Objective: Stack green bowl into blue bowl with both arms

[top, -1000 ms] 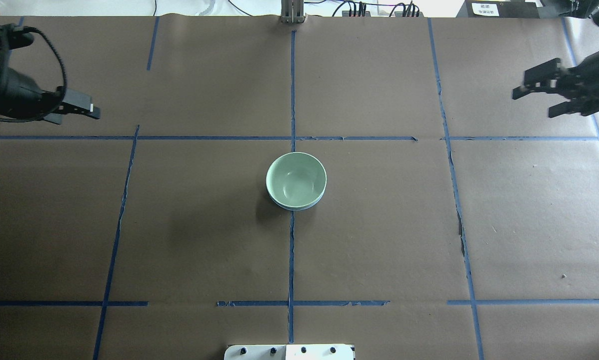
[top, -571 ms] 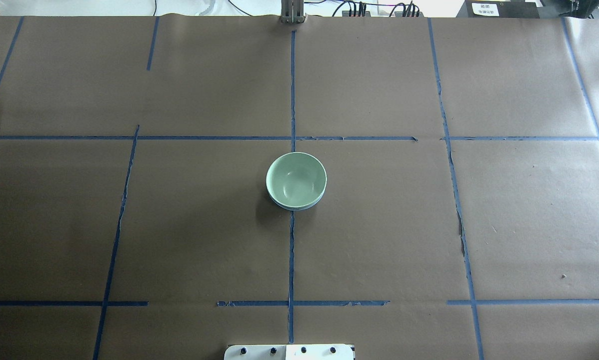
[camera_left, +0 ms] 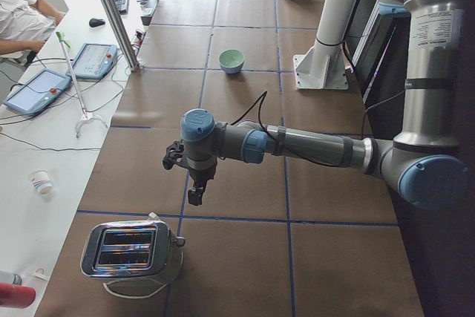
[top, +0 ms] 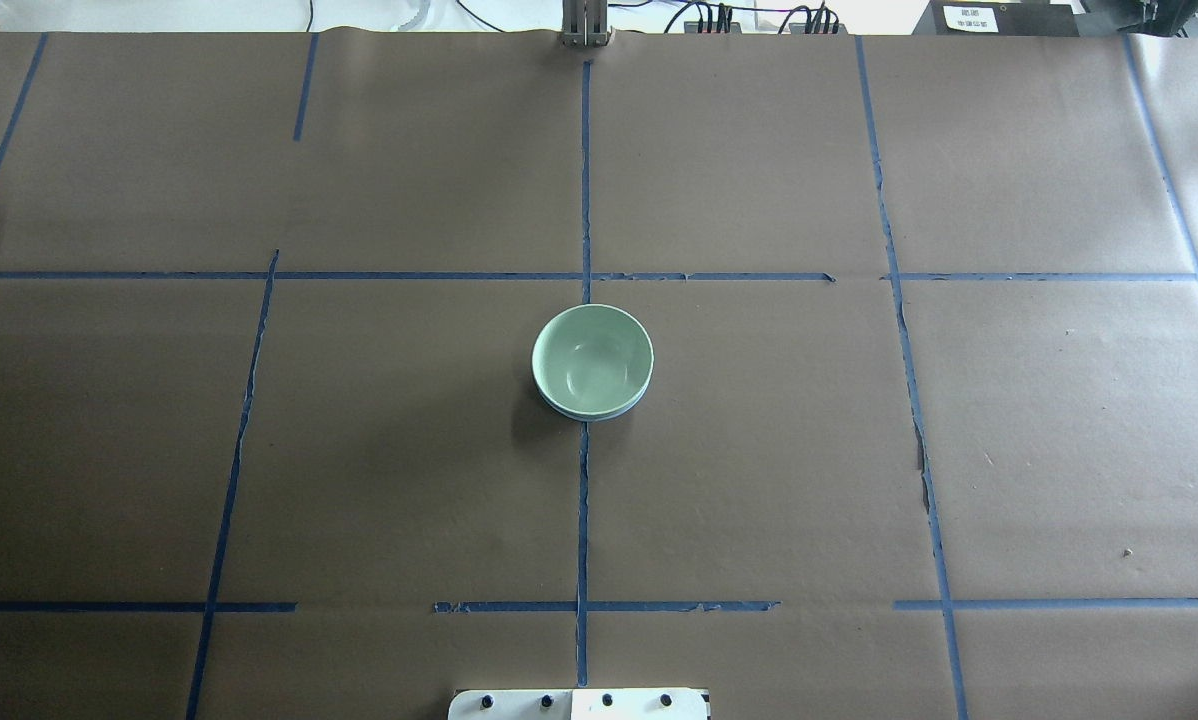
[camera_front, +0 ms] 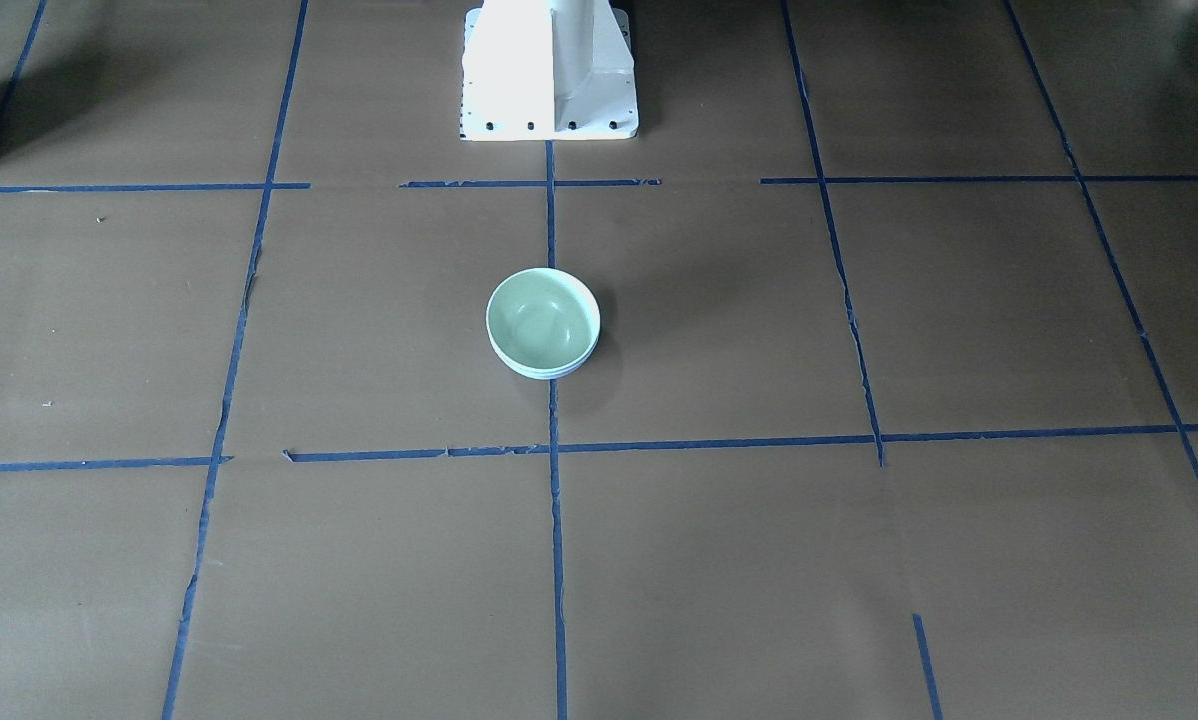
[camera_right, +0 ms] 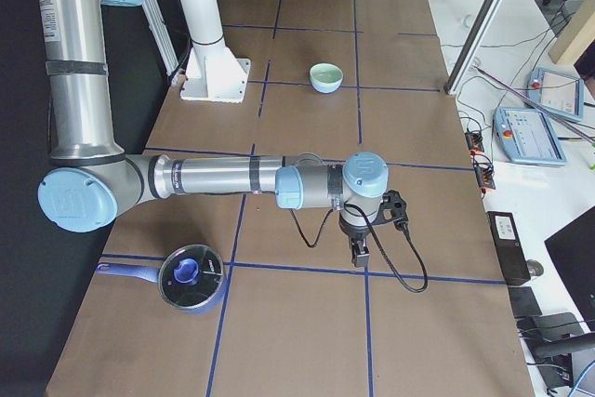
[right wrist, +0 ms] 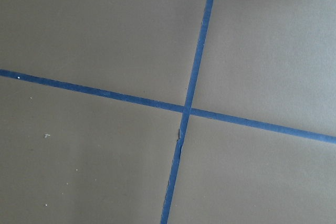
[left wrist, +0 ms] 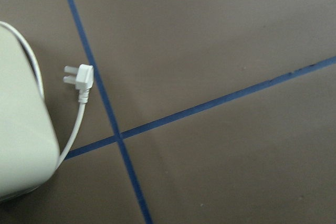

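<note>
The green bowl (top: pixel 592 358) sits nested in the blue bowl (top: pixel 589 414) at the table's centre; only a thin blue rim shows under it. The stack also shows in the front-facing view, green bowl (camera_front: pixel 542 318) on the blue rim (camera_front: pixel 545 375). My left gripper (camera_left: pixel 194 194) hangs far off at the table's left end, beside the toaster. My right gripper (camera_right: pixel 361 256) hangs far off at the right end. Both show only in the side views, and both are open. Neither wrist view shows fingers.
A chrome toaster (camera_left: pixel 133 250) with a white plug (left wrist: pixel 79 80) stands at the left end. A blue lidded pot (camera_right: pixel 191 276) stands at the right end. The white pedestal base (camera_front: pixel 549 70) is at the robot's edge. Blue tape lines cross the brown table cover.
Both arms have drawn outward and left the overhead view, left arm off the left edge, right arm off the right edge. The stacked bowls have not moved.
</note>
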### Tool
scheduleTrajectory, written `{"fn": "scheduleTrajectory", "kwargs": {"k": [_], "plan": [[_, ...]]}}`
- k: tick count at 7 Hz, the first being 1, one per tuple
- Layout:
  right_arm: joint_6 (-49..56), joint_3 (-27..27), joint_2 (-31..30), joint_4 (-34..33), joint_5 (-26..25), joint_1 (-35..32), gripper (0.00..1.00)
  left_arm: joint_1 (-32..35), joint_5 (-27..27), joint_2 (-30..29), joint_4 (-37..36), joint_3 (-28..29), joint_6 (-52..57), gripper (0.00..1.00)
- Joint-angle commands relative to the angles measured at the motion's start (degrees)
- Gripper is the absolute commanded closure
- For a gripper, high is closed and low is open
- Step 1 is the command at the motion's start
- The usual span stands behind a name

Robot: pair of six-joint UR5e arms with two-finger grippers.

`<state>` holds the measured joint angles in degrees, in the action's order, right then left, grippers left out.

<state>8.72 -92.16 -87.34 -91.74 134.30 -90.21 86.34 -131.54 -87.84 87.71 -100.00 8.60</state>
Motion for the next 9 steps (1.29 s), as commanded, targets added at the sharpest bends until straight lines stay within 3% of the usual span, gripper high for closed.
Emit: {"fn": "scheduleTrajectory", "kwargs": {"k": [1, 4, 5, 6, 9], "plan": [[1.1, -2.0, -0.5, -2.9, 0.5, -0.2, 0.0, 2.4, -1.9, 2.0, -7.6, -2.4, 6.3, 0.0], [1.2, -5.9, -2.5, -3.8, 0.5, 0.1, 0.0, 2.3, -2.1, 1.8, -6.9, -1.9, 6.0, 0.0], [1.7, -6.0, -3.1, -3.8, -0.3, 0.1, 0.0, 2.3, -2.4, 1.7, -7.2, -1.8, 5.4, 0.0], [4.1, -7.0, -3.3, -4.0, -3.6, 0.8, 0.0, 2.3, -6.1, 1.9, -7.1, -1.1, 5.4, 0.0], [3.2, -6.7, -4.8, -3.4, -3.5, 1.5, 0.0, 2.2, -7.2, 1.8, -6.7, -1.2, 1.3, 0.0]]}}
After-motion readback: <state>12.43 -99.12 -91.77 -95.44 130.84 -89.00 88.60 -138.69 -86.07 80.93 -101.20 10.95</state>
